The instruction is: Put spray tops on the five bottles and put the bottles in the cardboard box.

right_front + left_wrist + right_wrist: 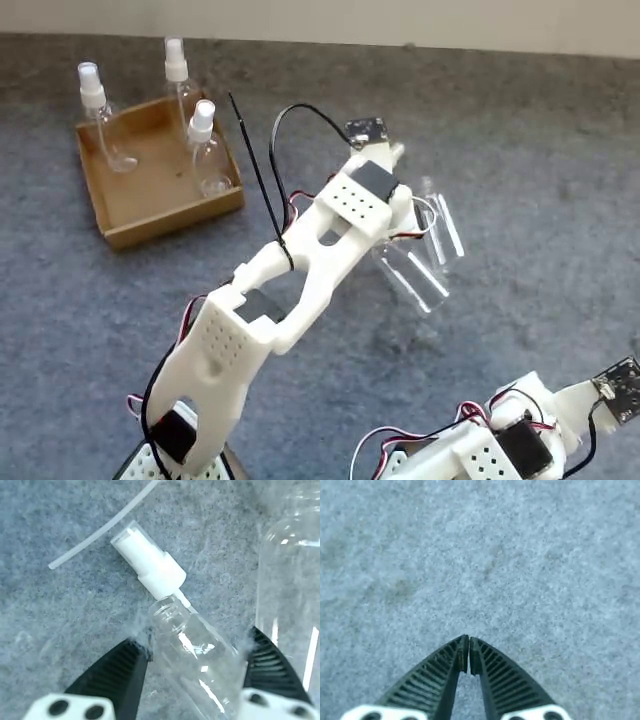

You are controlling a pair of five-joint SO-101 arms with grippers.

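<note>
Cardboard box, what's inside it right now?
Three clear plastic bottles with white spray tops stand in the shallow brown cardboard box; no arm or other thing covers its inside.

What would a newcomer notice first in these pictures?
The left gripper straddles a clear bottle lying mid-table, with a loose spray top at its mouth. At the far left, three topped bottles stand in the box. The right gripper is shut over grey carpet.
</note>
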